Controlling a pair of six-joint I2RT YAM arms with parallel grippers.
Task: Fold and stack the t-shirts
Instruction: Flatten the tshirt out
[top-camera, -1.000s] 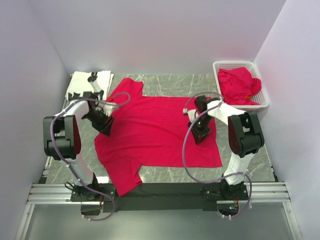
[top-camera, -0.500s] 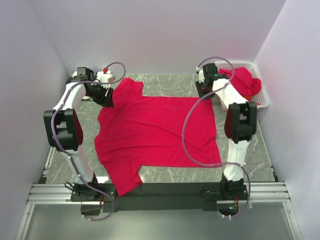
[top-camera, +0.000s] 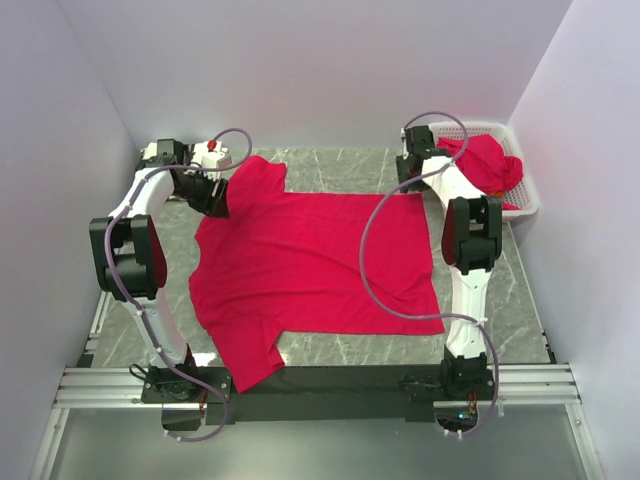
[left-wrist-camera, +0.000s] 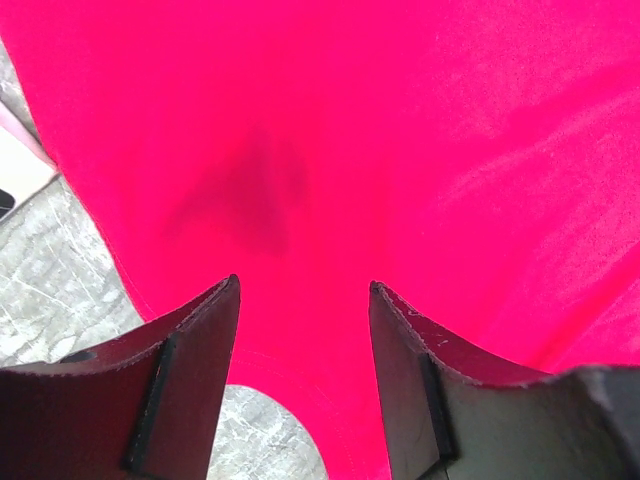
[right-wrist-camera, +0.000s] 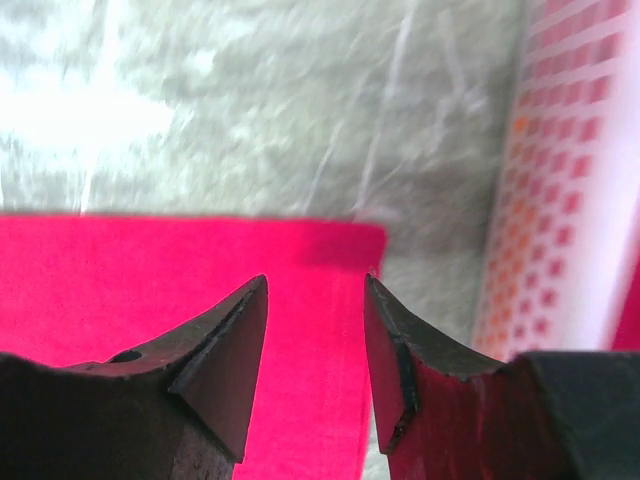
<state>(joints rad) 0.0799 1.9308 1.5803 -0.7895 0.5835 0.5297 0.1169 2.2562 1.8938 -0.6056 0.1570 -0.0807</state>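
1. L gripper (top-camera: 210, 197): far-L side of the table (top-camera: 340, 165), over the far sleeve (top-camera: 255, 175) / shoulder area of the spread shirt. In the L wrist view its fingers (left-wrist-camera: 195, 370) are spread wide w/ nothing between them. There's red cloth under both tips and bare marble just off to the side. Can't tell if the tips touch the fabric.
2. Red t-shirt (top-camera: 315, 265): flat mid-table, neck toward L, hem toward R. One sleeve points to the far side and the near sleeve (top-camera: 245, 355) toward the arm bases. No fold in it yet.
3. R gripper (right-wrist-camera: 315, 283): at the far-R end of the shirt, right above the hem corner (right-wrist-camera: 350, 245). Fingers apart, empty, straddling the cloth just inside that corner.
4. Basket (top-camera: 468, 127): just R of the R gripper, w/ crumpled red tees (top-camera: 485, 165) inside, waiting their turn.
5. Step in hand (my read): set-up for the 1st fold. Both claws are stationed along the shirt's far edge, ready to grab.
6. Next move prob needs:
   - Both come down and pinch the far edge, sleeve/shoulder on L and hem corner on R.
   - Lift just enough to clear the cloth, then carry it toward the near edge at equal pace so it stays taut.
   - L sits a bit inboard of the edge, so it risks nipping a pucker instead of a clean edge.
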